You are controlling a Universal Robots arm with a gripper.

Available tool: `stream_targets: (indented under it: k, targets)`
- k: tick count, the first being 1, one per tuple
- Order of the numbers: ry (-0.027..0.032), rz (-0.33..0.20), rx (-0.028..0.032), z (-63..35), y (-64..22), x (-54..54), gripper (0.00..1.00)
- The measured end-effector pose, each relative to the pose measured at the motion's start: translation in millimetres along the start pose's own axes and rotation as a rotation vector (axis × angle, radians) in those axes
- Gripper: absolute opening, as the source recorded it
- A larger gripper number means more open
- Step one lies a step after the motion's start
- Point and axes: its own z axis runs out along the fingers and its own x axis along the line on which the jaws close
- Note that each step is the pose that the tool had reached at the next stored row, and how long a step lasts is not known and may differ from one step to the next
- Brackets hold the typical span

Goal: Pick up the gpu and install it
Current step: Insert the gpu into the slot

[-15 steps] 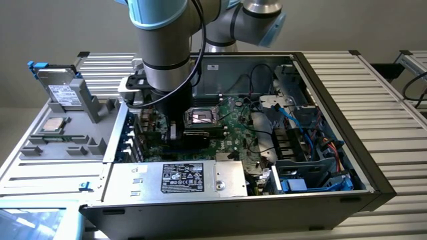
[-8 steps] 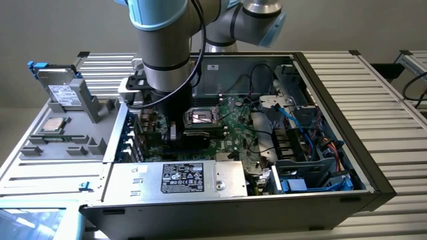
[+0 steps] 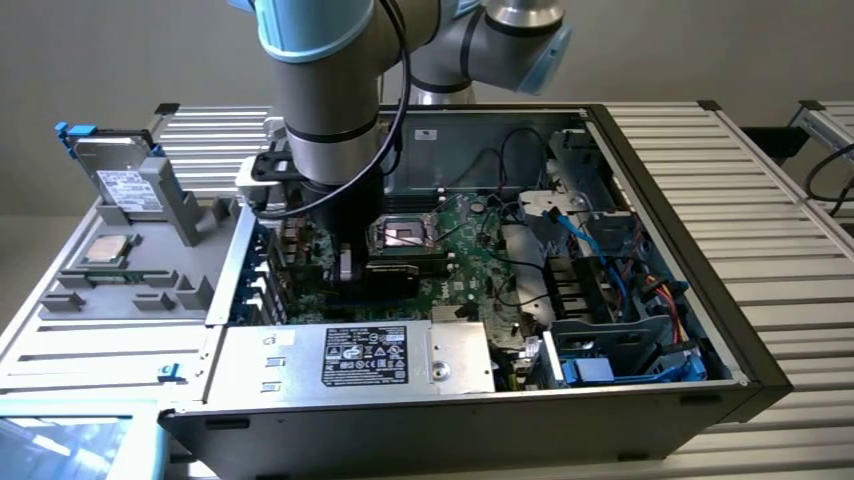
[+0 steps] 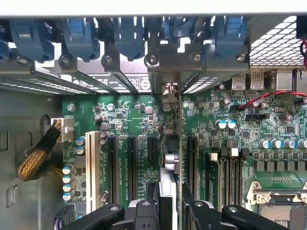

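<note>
We are holding the gpu edge-on between our gripper fingers, which are clamping it from both sides, directly above the motherboard among its expansion slots. Its silver bracket is reaching the case's rear slot openings. The power supply beside the motherboard carries a black label, its writing unreadable.

My arm reaches straight down from above, and my wrist points at the floor. My gripper hangs low at the end of it. My two black fingers stand a little apart, one on each side of the thin gpu, pressing it between them.
</note>
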Motion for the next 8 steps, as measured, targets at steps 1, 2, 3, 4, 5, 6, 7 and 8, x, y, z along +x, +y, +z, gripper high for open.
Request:
stream_targets:
  k: [1, 2, 3, 4, 5, 6, 7, 8]
  targets:
    - [-0.0002, 0.000, 0.0005, 0.5, 0.8, 0.0, 0.29]
    - [-0.0002, 0.000, 0.0010, 0.8, 1.6, 0.0, 0.29]
    - [-0.0001, 0.000, 0.0010, 0.9, 1.9, 0.0, 0.29]
    - [-0.0001, 0.000, 0.0009, 0.8, 2.0, 0.0, 0.29]
    - [0.0001, 0.000, 0.0009, 0.8, 2.2, 0.0, 0.29]
    - [0.0001, 0.000, 0.0009, 0.8, 2.3, 0.0, 0.29]
    - [0.0000, 0.000, 0.0009, 0.8, 2.4, 0.1, 0.29]
    - [-0.0002, 0.000, 0.0009, 0.9, 2.4, 0.1, 0.29]
